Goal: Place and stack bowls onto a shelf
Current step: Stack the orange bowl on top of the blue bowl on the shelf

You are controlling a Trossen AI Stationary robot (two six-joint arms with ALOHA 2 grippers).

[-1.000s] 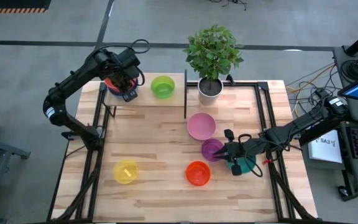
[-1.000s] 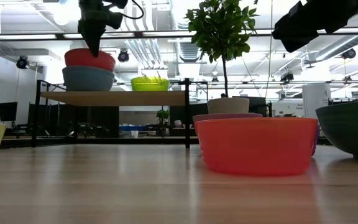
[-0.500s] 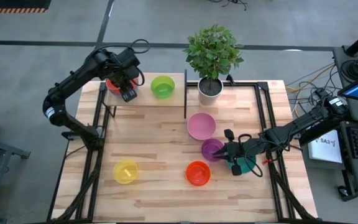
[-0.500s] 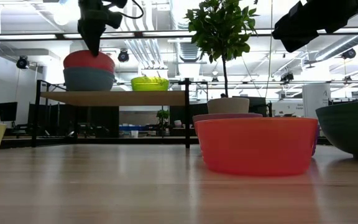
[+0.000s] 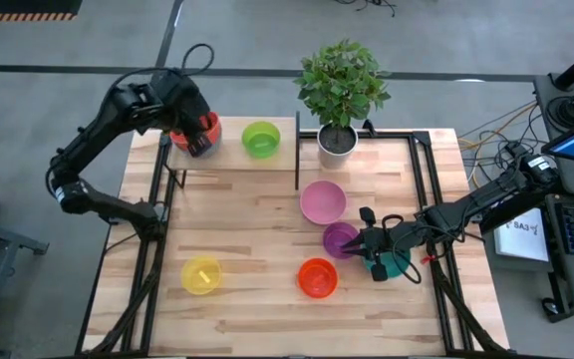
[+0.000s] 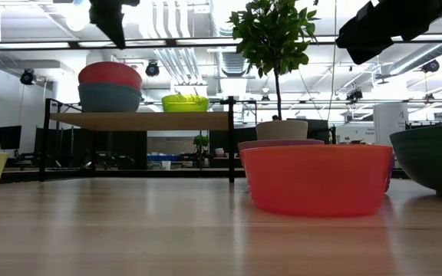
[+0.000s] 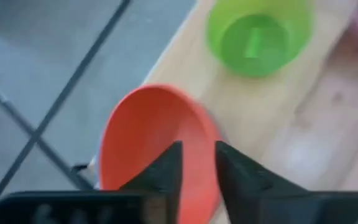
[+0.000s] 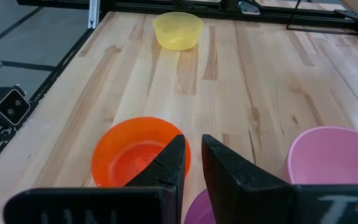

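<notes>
Red bowl [image 6: 110,73]: nested in the blue bowl [image 6: 108,97] at the left end of the shelf [image 5: 229,162]; nothing inside it.
Green bowl [image 5: 261,139]: alone on the shelf, just beside that stack, left of the black divider [image 5: 297,150]; nothing inside it.
Bowls on the table [image 5: 257,229]: pink bowl [image 5: 323,201], purple bowl [image 5: 339,239], teal bowl [image 5: 397,265], orange bowl [image 5: 317,277] and yellow bowl [image 5: 201,274], all upright; those whose insides show hold nothing.
White pot [image 5: 336,142]: holds a leafy green plant, just right of the divider.
Count: eight bowls, one of each colour; three on the shelf, five on the table; one stack of two; one potted plant; two arms.
Left gripper [image 7: 197,148]: above the red bowl and clear of it in the low view; fingers a narrow gap apart, holding nothing.
Right gripper [image 8: 193,142]: well above the table between the purple and teal bowls; fingers a slim gap apart, nothing seen between them.
Hard to see: the blue bowl shows only in part in the high view, since the red bowl covers most of it from above. The teal bowl lies partly under the right arm, and the low view's edge cuts it off. The purple bowl is mostly hidden behind the orange one in the low view.
</notes>
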